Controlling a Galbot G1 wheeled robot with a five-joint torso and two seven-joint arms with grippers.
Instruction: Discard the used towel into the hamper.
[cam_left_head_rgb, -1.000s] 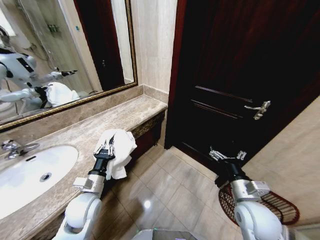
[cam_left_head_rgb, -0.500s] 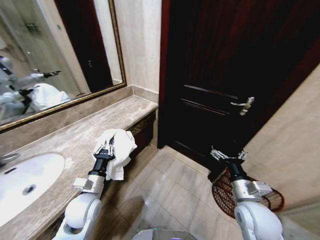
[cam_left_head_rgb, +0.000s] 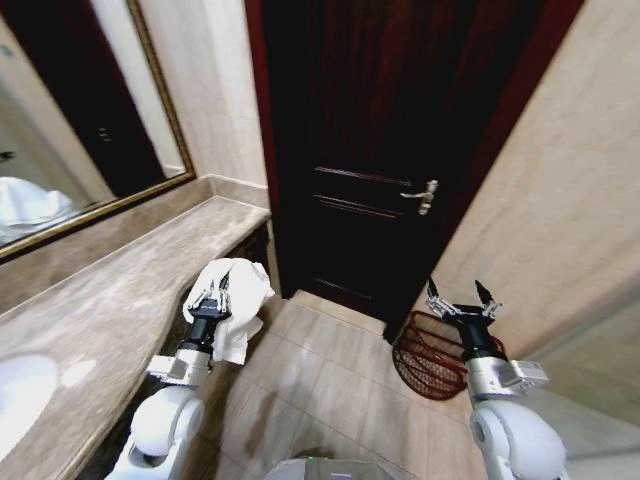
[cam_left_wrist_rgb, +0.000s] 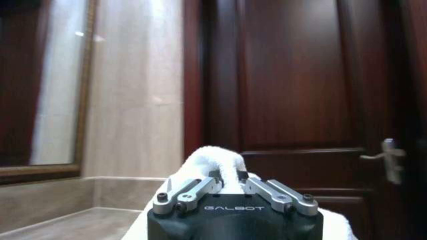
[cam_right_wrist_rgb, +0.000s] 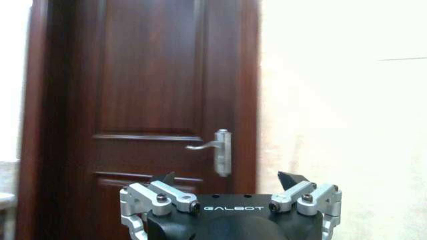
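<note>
The dark wooden door (cam_left_head_rgb: 360, 150) fills the far wall, its silver handle (cam_left_head_rgb: 422, 196) pointing left, with pale tiled wall (cam_left_head_rgb: 560, 180) to its right. On the left runs the long marble tabletop (cam_left_head_rgb: 110, 290) under a framed mirror (cam_left_head_rgb: 70, 130), and a sliver of the white sink (cam_left_head_rgb: 20, 395) shows at the near left edge. Compared with half a second back, the whole view has swung right: less sink and mirror, more wall on the right.

Down on the tiled floor (cam_left_head_rgb: 330, 390), the hamper (cam_left_head_rgb: 430, 358) stands at the foot of the door frame, right of centre, a reddish-brown wire basket; I can't make out anything inside it.

The left hand (cam_left_head_rgb: 212, 296) is clamped on the white towel (cam_left_head_rgb: 238, 300), which drapes down beside the tabletop's edge, well apart from the hamper. The right hand (cam_left_head_rgb: 461, 296) is spread wide and holds nothing, raised well short of the hamper.
</note>
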